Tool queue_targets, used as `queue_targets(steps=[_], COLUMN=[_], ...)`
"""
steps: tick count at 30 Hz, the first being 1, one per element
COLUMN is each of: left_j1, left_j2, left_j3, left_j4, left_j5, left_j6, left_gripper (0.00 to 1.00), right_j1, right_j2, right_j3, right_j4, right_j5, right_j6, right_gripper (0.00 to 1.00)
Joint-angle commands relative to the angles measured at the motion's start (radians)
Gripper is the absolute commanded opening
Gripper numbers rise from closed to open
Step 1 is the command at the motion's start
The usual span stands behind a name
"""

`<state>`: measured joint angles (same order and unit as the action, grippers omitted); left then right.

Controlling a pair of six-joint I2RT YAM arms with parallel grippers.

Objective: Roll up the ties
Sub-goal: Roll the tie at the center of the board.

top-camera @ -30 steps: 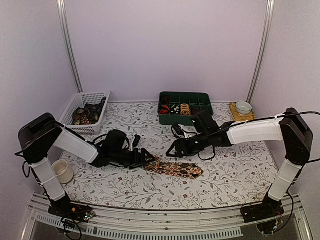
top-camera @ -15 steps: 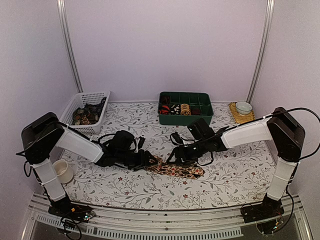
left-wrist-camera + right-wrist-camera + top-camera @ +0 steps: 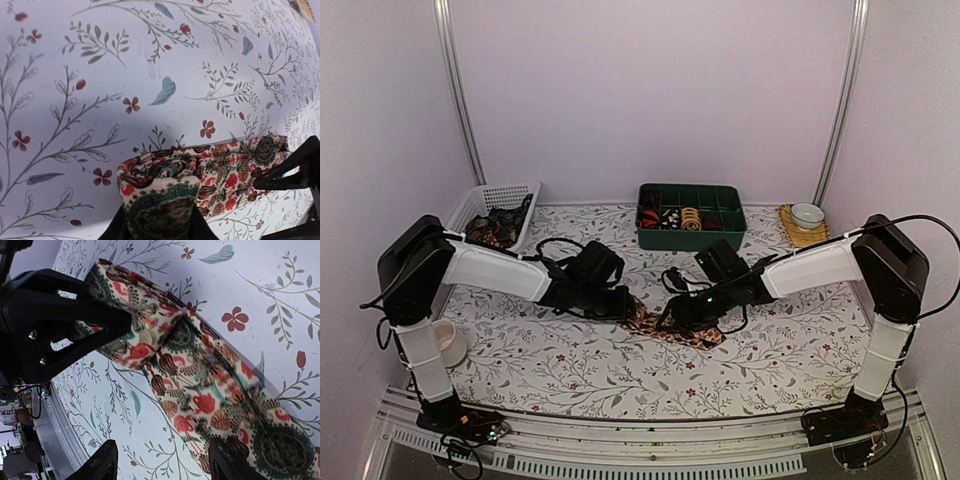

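Here we are seeing the left gripper (image 3: 156, 222) pinching the rolled end of the tie (image 3: 227, 172) on the table (image 3: 570, 370), its fingertips (image 3: 114, 231) being cut off at the wrist view's lower edge, while the right gripper (image 3: 164, 445) is hanging wide-jawed just above the flat stretch, dark brown cloth showing red-and-cream floral print.

Worktop (image 3: 790, 350), floral cloth: one patterned tie (image 3: 705, 338), centre, with left gripper (image 3: 625, 305) and right gripper (image 3: 672, 318) both at it. Rear: basket (image 3: 505, 190), left; green tray (image 3: 692, 240), middle; bowl (image 3: 808, 214), right. Cup (image 3: 447, 340), near left
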<state>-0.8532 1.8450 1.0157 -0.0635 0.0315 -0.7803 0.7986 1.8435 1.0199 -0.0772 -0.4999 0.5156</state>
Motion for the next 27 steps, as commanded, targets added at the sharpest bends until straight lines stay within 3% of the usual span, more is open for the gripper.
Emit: queue_targets(steps=[1,9,17,27], left_j1=[-0.040,-0.105,-0.202,-0.281], left_j2=[0.059,0.211,0.399,0.545], left_j3=[0.142,0.372,0.653,0.840], left_j4=[-0.295,-0.541,-0.782,-0.908], left_j5=[-0.240,-0.485,-0.718,-0.801], left_j6=[0.166,0.331,0.384,0.417], left_gripper=[0.24,0.25,0.26,0.29], right_j1=[-0.015,-0.087,-0.133,-0.159], right_j2=[-0.104,-0.224,-0.279,-0.299], right_j3=[0.010,-0.027,-0.070,-0.103], right_j4=[-0.056,-0.085,-0.064,-0.042], right_j5=[0.048,0.084,0.069,0.050], right_j6=[-0.036,-0.047,-0.024,-0.014], right_gripper=[0.63,0.68,0.70,0.70])
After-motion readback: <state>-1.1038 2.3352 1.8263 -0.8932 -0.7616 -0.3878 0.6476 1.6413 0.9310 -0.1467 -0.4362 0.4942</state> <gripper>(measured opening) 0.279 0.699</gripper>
